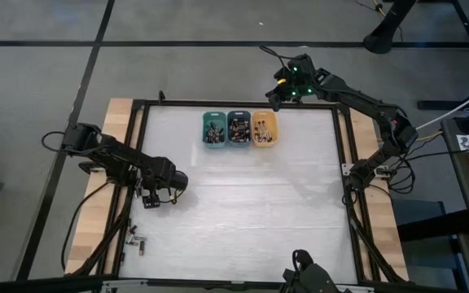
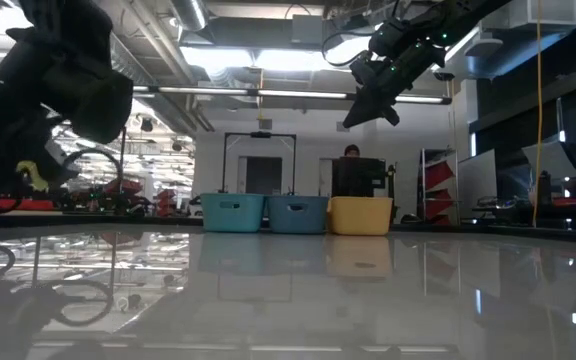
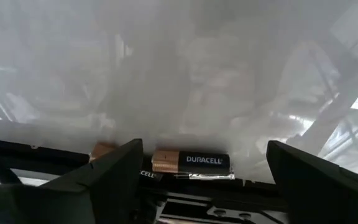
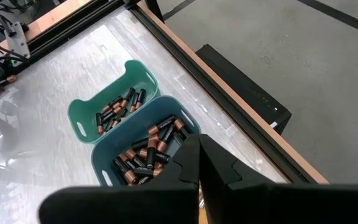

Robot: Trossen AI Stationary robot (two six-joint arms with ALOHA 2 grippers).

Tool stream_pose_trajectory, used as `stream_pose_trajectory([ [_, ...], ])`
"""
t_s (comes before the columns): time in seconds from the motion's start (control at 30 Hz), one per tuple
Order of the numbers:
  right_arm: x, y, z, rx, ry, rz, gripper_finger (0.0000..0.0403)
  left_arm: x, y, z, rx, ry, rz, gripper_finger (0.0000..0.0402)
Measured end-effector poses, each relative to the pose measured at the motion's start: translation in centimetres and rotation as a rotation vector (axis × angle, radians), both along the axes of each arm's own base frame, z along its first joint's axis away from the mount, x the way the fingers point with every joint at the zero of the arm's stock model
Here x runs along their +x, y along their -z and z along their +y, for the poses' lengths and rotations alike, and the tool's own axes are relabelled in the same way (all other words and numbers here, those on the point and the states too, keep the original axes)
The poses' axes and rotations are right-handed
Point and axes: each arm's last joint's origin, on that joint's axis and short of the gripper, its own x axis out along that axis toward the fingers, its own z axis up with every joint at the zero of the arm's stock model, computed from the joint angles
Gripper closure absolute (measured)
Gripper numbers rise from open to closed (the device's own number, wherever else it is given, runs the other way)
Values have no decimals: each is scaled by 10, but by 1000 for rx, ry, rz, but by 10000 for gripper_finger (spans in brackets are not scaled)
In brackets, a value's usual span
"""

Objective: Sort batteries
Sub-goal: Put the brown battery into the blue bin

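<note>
My left gripper (image 1: 155, 199) hovers low at the table's left edge, open. In its wrist view a black-and-copper battery (image 3: 191, 163) lies on the table's edge ahead of the gap between the fingers, untouched, with a second battery (image 3: 104, 149) beside it. My right gripper (image 1: 277, 98) is shut and raised over the far edge behind the orange bin (image 1: 265, 140); nothing shows between its fingers (image 4: 197, 149). The teal bin (image 4: 82, 115) and the blue bin (image 4: 101, 165) hold several batteries (image 4: 148, 152) lying loose on their floors.
The three bins stand in a row near the table's far edge (image 2: 360, 215). A black frame (image 1: 137, 146) borders the white table. Small loose items (image 1: 137, 241) lie on the table by the near left corner. A dark stand (image 1: 304, 273) sits at the near edge.
</note>
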Motion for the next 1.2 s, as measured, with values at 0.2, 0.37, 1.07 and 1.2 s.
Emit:
stream_pose_trajectory([
  [0.2,0,0,0,0,0,-1,403,1,14,0,-10,39,106,73],
  [0.37,0,0,0,2,2,-1,403,2,24,-1,-24,71,185,73],
  [1.07,0,0,0,7,5,-3,403,-2,29,-3,-66,63,206,73],
  [1.2,0,0,0,7,5,-3,403,-3,29,-4,-62,67,203,73],
])
